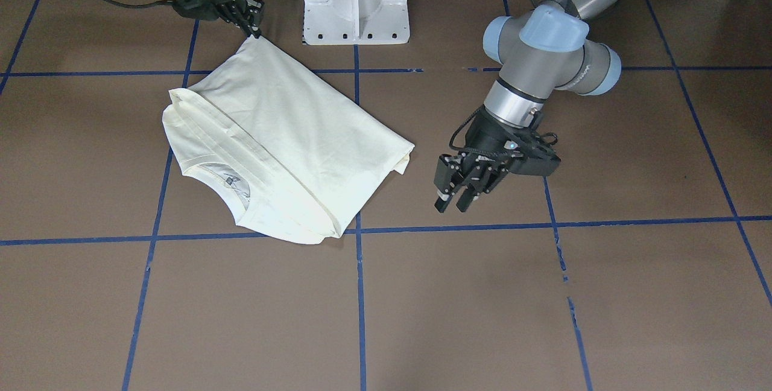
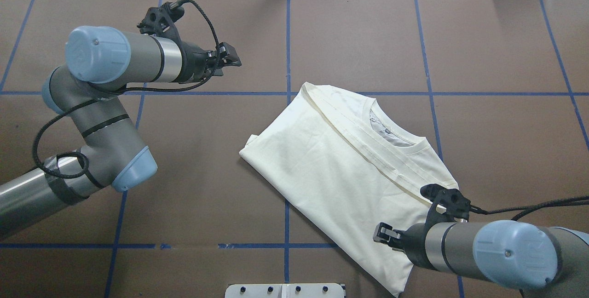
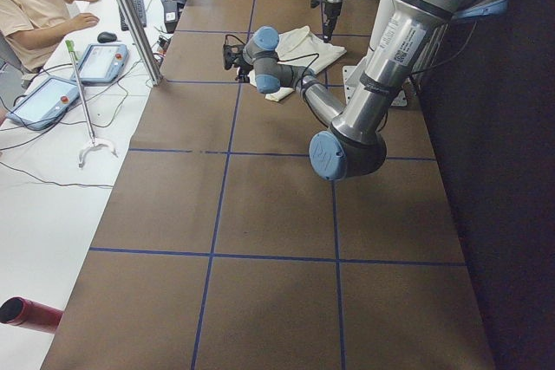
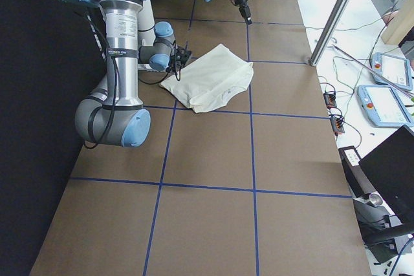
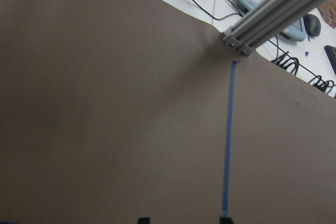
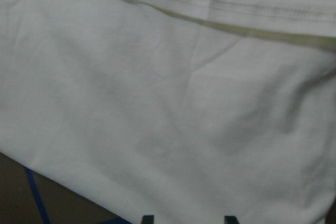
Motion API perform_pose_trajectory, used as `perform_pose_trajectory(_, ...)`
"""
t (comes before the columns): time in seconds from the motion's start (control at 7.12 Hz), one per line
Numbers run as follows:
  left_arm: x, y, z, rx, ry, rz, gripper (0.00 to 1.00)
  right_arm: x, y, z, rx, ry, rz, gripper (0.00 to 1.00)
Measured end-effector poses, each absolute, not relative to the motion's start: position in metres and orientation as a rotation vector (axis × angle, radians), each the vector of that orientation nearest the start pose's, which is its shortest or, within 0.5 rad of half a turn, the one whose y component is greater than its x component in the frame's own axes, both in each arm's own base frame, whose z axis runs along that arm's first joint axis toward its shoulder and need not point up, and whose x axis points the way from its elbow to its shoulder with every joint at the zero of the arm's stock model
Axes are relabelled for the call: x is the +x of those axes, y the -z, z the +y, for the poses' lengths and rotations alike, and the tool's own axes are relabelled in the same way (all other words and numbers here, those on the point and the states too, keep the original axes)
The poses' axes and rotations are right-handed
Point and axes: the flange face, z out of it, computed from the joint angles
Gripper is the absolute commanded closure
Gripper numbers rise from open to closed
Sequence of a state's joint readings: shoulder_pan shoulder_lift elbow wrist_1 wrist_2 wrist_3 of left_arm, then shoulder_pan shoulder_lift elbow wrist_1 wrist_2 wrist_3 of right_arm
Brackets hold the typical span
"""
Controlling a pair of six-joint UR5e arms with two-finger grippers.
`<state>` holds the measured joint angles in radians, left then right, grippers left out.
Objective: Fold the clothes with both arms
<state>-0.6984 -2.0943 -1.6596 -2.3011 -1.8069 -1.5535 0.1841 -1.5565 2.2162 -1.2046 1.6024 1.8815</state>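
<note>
The cream-white shirt lies folded flat on the brown table, collar showing and a little print visible inside it. My right gripper hovers at the shirt's corner nearest the robot base. The right wrist view shows cloth filling the frame below two spread fingertips, so it is open and holds nothing. My left gripper is open over bare table, a short way off the shirt's folded edge. The left wrist view shows only table beneath it.
The white pedestal base stands at the robot's side of the table. Blue tape lines grid the brown table cover. An aluminium post rises at the far edge. A person sits at a side desk with tablets.
</note>
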Motion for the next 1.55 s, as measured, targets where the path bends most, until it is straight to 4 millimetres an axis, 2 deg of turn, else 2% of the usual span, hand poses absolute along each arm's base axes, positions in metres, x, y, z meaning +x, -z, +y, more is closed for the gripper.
perform_pose_trajectory(0.14, 0.434, -0.223, -0.481, 0.249, 0.381, 1.359, 0.00, -0.416, -0.300, -0.236, -0.056, -0.482, -1.067, 0.00)
perform_pose_trajectory(0.42, 0.462, -0.221, -0.443, 0.096, 0.466, 1.386, 0.00, -0.393, -0.288, -0.301, 0.040, -0.577, -1.100, 0.00)
perform_pose_trajectory(0.7, 0.506, -0.237, -0.402, -0.032, 0.554, 1.322, 0.03, -0.383, -0.287, -0.373, 0.160, -0.629, -1.089, 0.00)
perform_pose_trajectory(0.84, 0.526, -0.247, -0.387, -0.067, 0.572, 1.248, 0.04, -0.390, -0.285, -0.401, 0.189, -0.653, -1.078, 0.00)
perform_pose_trajectory(0.98, 0.537, -0.253, -0.381, -0.078, 0.593, 1.176, 0.10, -0.399, -0.283, -0.417, 0.204, -0.664, -1.071, 0.00)
perform_pose_trajectory(1.12, 0.544, -0.256, -0.379, -0.082, 0.607, 1.121, 0.14, -0.404, -0.282, -0.426, 0.211, -0.669, -1.065, 0.00)
perform_pose_trajectory(1.55, 0.551, -0.261, -0.379, -0.084, 0.612, 1.080, 0.22, -0.410, -0.291, -0.435, 0.211, -0.678, -1.042, 0.00)
